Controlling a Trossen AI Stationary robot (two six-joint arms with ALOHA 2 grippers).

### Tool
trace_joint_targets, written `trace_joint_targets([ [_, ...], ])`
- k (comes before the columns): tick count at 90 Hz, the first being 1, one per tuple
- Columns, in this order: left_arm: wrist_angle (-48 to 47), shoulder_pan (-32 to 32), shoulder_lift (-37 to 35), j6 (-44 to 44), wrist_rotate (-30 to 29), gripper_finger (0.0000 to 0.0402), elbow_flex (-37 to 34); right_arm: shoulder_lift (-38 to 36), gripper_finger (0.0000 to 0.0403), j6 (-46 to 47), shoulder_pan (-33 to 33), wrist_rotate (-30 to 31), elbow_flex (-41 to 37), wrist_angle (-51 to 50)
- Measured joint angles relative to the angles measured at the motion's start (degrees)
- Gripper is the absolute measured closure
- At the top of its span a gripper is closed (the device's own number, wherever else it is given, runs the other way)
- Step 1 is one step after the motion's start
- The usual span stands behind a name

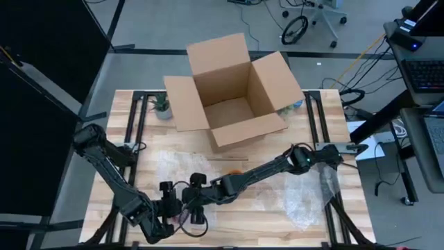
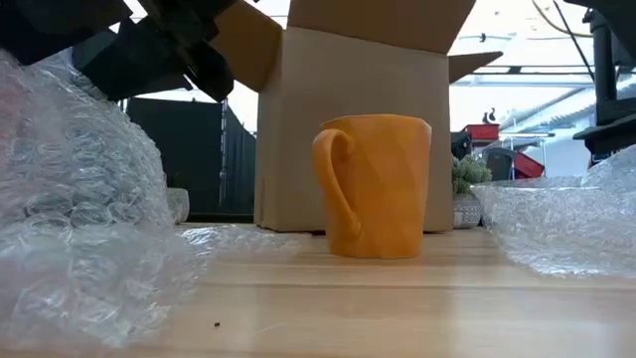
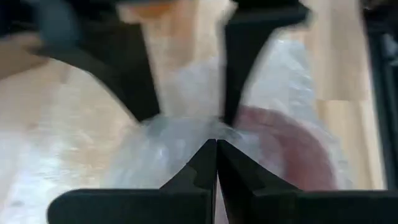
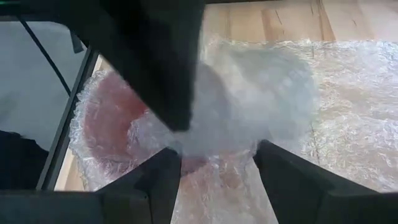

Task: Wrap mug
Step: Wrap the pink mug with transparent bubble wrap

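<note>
Left end effector (image 3: 216, 163), near the front edge well in front of the cardboard box (image 1: 232, 90), is pinched together on bubble wrap (image 4: 249, 106) over a reddish mug (image 4: 115, 124). Right end effector (image 4: 214, 165), just beside it, sits apart over the bundle. I'd keep the left pinch tight while the right folds loose wrap; an orange mug (image 2: 376, 184) stands unwrapped before the box.

Left gripper (image 1: 182, 208): low at the near table edge — fingers pressed together.
Right gripper (image 1: 196, 193): beside it — fingers spread.

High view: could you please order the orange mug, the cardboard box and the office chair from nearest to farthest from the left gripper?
1. orange mug, near the table's middle, closest to the left gripper at the near edge.
2. cardboard box, open, at the table's far edge.
3. office chair, on the floor beyond the table.
</note>
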Motion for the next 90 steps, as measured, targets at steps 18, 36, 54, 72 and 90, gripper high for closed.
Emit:
trace_joint_targets([
  [18,5.0,-0.4,0.0,-1.8,0.2,0.0402,-4.9,0.0,0.0211,0.0,0.0,0.0,0.0,-0.1],
  [36,16.8,0.0,-0.1,-1.6,1.2,0.0402,-11.6,-0.1,0.0211,0.0,0.0,0.0,0.0,0.2],
  [54,24.6,1.3,-0.3,1.4,2.0,0.0401,-15.5,-0.2,0.0211,0.0,0.0,-0.1,0.0,0.8],
  [72,28.1,2.3,-0.2,4.4,2.7,0.0401,-16.2,-0.2,0.0211,0.0,0.0,-0.2,0.0,0.8],
  [90,28.1,2.6,-0.1,4.3,2.7,0.0401,-16.3,-0.2,0.0211,-0.2,0.0,-0.2,0.0,1.0],
])
